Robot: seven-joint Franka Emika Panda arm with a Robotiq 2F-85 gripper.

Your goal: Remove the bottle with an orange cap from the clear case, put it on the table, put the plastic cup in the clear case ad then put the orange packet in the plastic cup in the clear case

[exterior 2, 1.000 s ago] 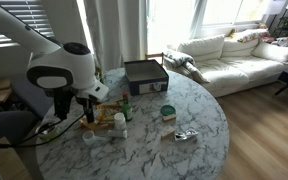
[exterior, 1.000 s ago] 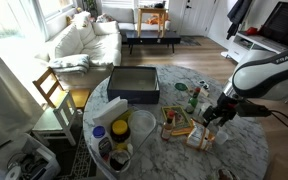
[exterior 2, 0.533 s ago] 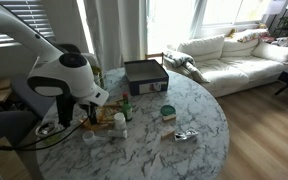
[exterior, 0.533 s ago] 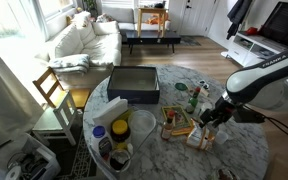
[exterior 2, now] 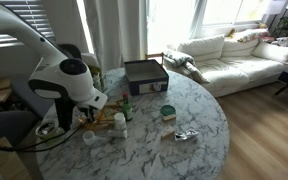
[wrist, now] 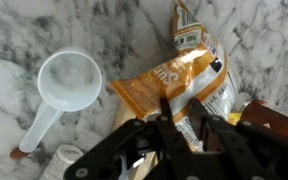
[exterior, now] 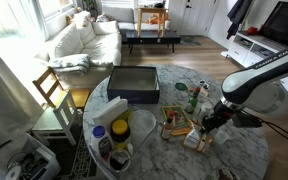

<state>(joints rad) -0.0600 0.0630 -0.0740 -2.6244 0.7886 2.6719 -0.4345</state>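
Note:
The orange packet (wrist: 174,80) lies on the marbled table (wrist: 114,30), and my gripper (wrist: 182,122) comes in from the bottom of the wrist view. Its fingers stand close together, pinching the packet's near edge. In an exterior view the gripper (exterior: 206,124) is low over the orange packet. A green bottle (exterior: 194,98) stands upright just behind the case; its cap is too small to make out. A whitish object (exterior 2: 119,124) beside the arm may be the plastic cup.
A white scoop (wrist: 66,82) lies left of the packet. A dark tray (exterior: 134,83) sits at the back of the table. A tub with a yellow lid (exterior: 119,130) stands near the edge. A green-lidded jar (exterior 2: 168,112) and a crumpled wrapper (exterior 2: 184,134) lie further out.
The gripper has dropped slightly toward the table and its fingers have closed in from wide open onto the packet.

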